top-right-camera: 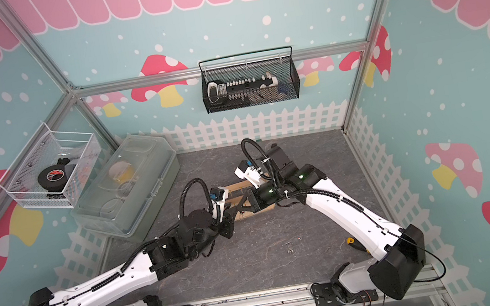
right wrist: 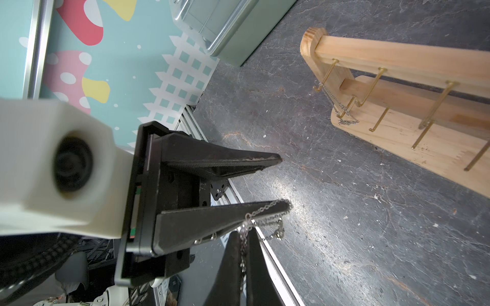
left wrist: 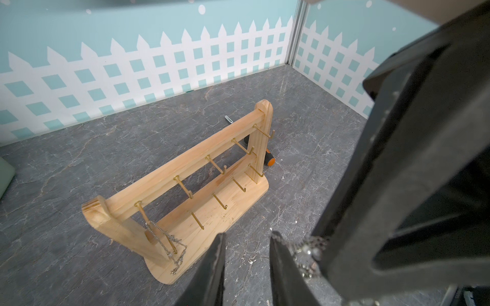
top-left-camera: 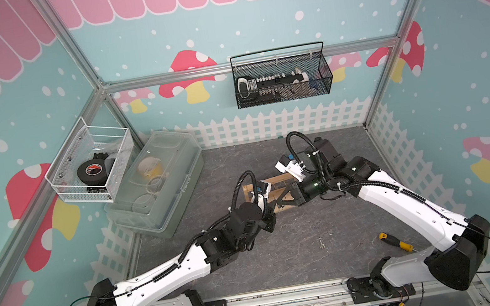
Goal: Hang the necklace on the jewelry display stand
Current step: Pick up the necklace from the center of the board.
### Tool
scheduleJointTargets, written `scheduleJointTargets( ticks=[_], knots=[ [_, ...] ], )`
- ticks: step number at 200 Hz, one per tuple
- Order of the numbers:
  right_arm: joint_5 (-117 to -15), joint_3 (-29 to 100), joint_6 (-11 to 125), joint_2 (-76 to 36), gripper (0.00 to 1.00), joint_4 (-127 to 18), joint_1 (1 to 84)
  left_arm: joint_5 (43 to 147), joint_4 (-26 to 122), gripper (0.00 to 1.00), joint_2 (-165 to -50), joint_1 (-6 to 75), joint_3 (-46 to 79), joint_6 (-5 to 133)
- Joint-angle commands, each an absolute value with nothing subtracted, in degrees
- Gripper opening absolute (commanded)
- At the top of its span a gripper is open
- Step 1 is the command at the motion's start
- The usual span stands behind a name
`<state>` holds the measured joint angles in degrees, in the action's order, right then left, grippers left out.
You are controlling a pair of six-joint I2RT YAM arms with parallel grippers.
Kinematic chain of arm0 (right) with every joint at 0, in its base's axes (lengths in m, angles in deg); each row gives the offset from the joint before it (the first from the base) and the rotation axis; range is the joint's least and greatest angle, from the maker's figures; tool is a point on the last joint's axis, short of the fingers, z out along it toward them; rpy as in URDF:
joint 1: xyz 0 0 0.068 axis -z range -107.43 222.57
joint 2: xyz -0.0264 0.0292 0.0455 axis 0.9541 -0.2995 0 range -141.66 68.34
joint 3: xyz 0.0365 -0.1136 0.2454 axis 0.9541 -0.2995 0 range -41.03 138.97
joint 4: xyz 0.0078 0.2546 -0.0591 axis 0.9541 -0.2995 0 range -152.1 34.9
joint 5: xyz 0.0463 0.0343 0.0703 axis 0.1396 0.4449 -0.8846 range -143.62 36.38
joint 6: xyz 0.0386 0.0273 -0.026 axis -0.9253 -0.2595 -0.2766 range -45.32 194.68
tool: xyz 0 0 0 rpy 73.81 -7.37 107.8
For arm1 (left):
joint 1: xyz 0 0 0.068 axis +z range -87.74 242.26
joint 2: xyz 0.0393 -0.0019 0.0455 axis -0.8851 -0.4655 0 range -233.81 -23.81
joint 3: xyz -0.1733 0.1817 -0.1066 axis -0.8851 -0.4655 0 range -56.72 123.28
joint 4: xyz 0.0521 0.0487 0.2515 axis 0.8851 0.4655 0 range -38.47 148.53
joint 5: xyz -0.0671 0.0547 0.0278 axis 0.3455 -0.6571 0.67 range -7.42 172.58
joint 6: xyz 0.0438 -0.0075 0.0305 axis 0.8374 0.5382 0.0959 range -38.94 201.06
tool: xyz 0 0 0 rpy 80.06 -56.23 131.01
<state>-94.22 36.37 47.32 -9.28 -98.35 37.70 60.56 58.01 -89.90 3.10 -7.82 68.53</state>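
Right wrist view: necklace [right wrist: 266,208] is a thin silver chain, pinched in the right claw [right wrist: 243,233] and draped over the left claw [right wrist: 285,181]
Right claw: clamped tight on the necklace
Left claw: jaws apart, nothing between them, necklace just lying across one finger
Stand: jewelry display stand [left wrist: 185,161] upright on the counter [left wrist: 106,148], near both claws, not touching them
Already there: second chain [right wrist: 346,121] looped on the end gold pegs [left wrist: 216,164], looks separate from the held one
Handling: featherlight, floppy, zero stiffness, so imo it'll snag or slip easily
Where to grab: pinch a short stretch and leave a loop hanging open to drop over a free peg
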Motion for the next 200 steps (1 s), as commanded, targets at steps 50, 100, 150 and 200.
scheduleJointTargets(
  ticks=[50,100,150,200],
  knots=[
    [-95.06,36.15,46.73,-9.81,0.05,-97.99,37.86,58.88,53.27,0.30,-87.24,2.76,-9.61,70.78],
    [-95.34,35.97,46.41,-9.78,0.06,-97.38,37.86,59.99,53.12,0.30,-86.57,2.77,-10.14,70.94],
    [-97.59,35.17,44.53,-9.50,0.05,-94.81,37.89,58.70,51.36,0.30,-87.02,2.53,-11.08,71.64],
    [-98.24,35.26,44.01,-9.96,0.06,-94.50,37.95,57.79,49.05,0.33,-85.92,2.31,-12.10,72.55]
  ],
)
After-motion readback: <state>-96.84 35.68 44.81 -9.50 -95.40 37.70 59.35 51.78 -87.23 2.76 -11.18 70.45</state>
